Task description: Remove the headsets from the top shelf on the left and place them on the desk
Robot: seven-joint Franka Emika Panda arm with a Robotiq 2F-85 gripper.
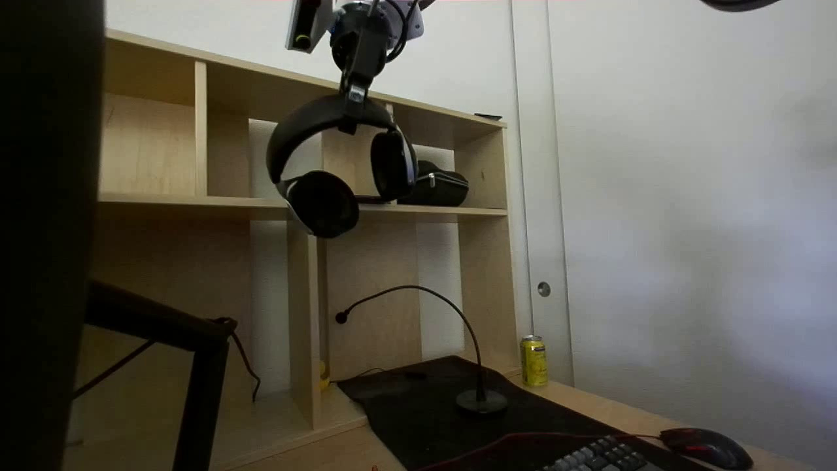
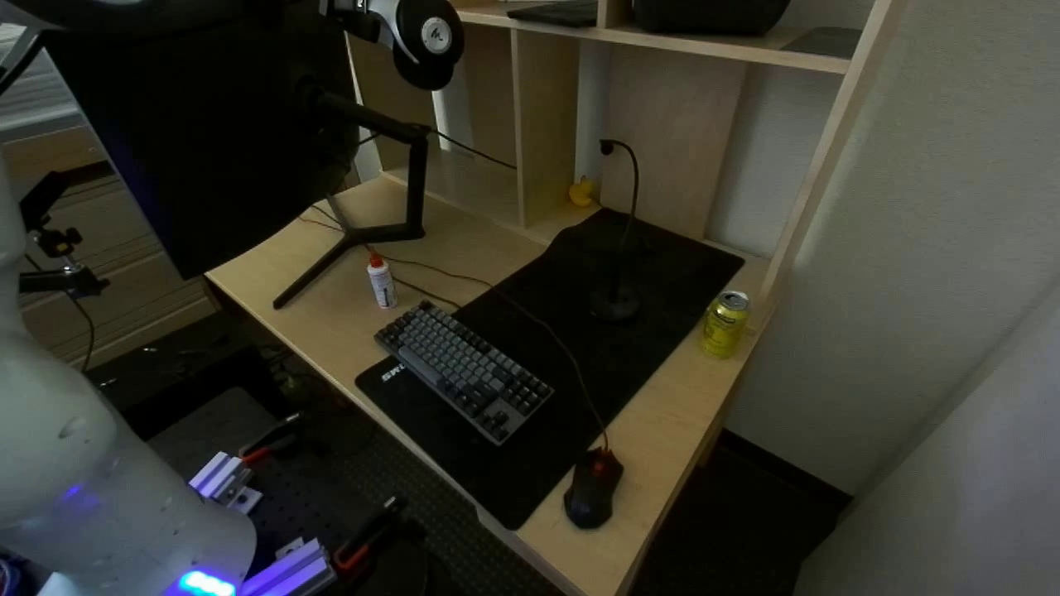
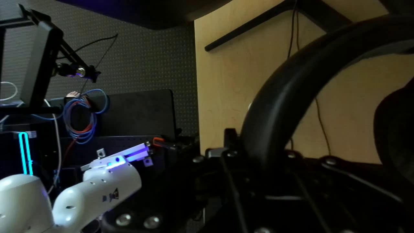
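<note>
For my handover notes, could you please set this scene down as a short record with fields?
Held item: headset, hanging by its headband
Pincer: closed on the headband
Position: in the air above the desk, not yet set down
Top shelf: holds a black zippered case
On the black mat: gooseneck microphone; keyboard, mostly
On bare wood: mouse; yellow can; red-capped white bottle

The gripper (image 1: 352,116) was held high beneath the wrist (image 1: 359,40) and pointed downward, its fingers (image 1: 356,93) clamped in a grip; the rounded white arm (image 2: 108,463) was lit blue low down.
</note>
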